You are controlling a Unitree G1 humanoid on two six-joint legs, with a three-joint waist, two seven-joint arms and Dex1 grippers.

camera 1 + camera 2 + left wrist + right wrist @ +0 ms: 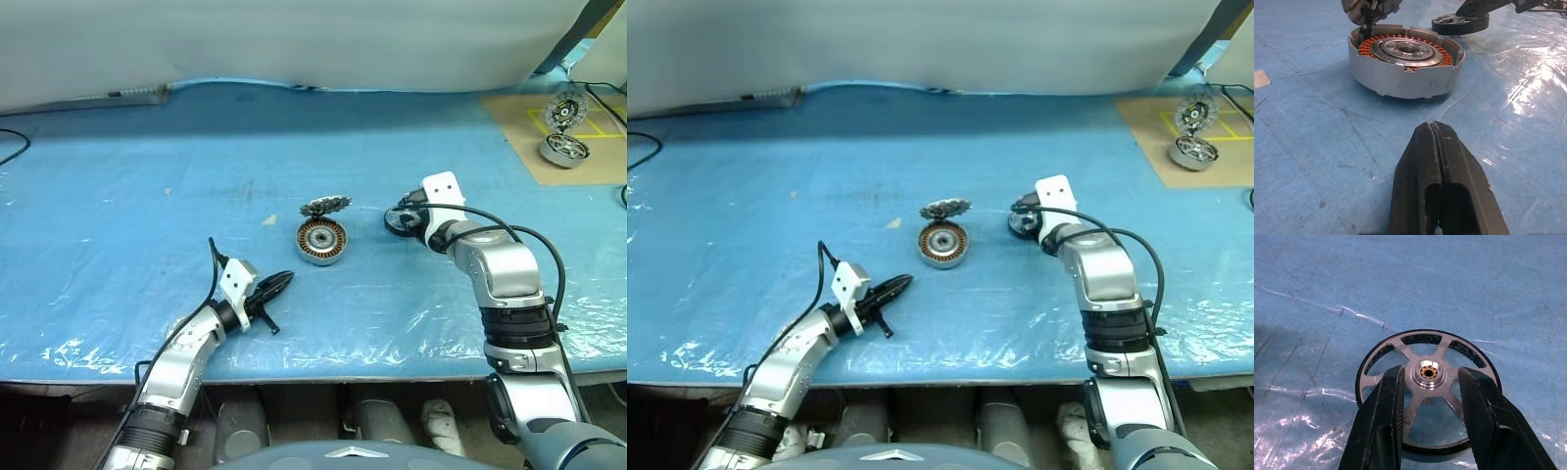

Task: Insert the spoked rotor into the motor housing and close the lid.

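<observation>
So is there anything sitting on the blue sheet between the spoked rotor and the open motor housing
Nothing visible. The spoked rotor lies just right of the motor housing, with bare blue sheet between them, and the lid stands open at the housing's far rim.

Round silver-grey motor housing w/ copper winding ring [321, 241] sits mid blue plastic-covered table [118, 215]; its finned silvery lid disc [325, 206] stands up at the far rim. Dark-rimmed spoked rotor wheel [1427, 387] lies flat on table just R of housing. Duplicate silvery hinged motor [565, 149] on brown cardboard sheet [529, 147], far R corner.
</observation>
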